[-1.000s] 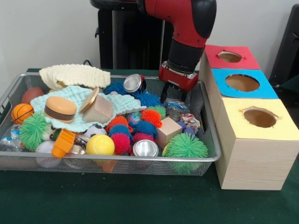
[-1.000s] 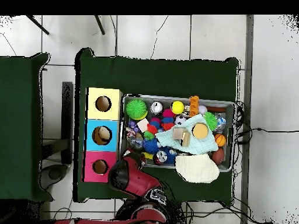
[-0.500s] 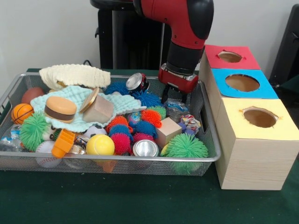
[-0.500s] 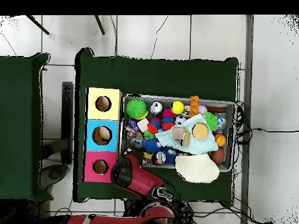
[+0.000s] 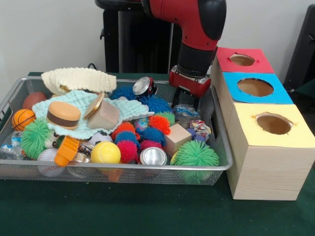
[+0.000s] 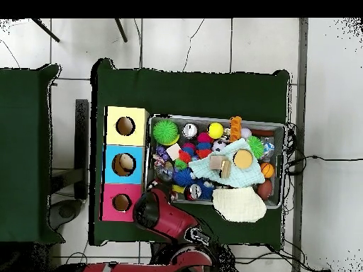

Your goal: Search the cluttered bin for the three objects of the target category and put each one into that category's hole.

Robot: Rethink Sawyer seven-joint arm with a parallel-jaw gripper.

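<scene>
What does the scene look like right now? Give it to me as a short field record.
bin: wire mesh tray, crowded with spiky balls, cans, cloths and blocks
end effector: low over the bin's far corner nearest the boxes; open
boxes: red top, blue top, yellow top, one hole each
nearest items: crumpled clear wrapper, blue spiky ball

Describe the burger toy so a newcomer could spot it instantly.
Start at the wire bin and look to the picture's left half in the front view. The burger toy lies on a pale green cloth: tan bun, dark brown band, smooth where the nearby balls are spiky.
</scene>
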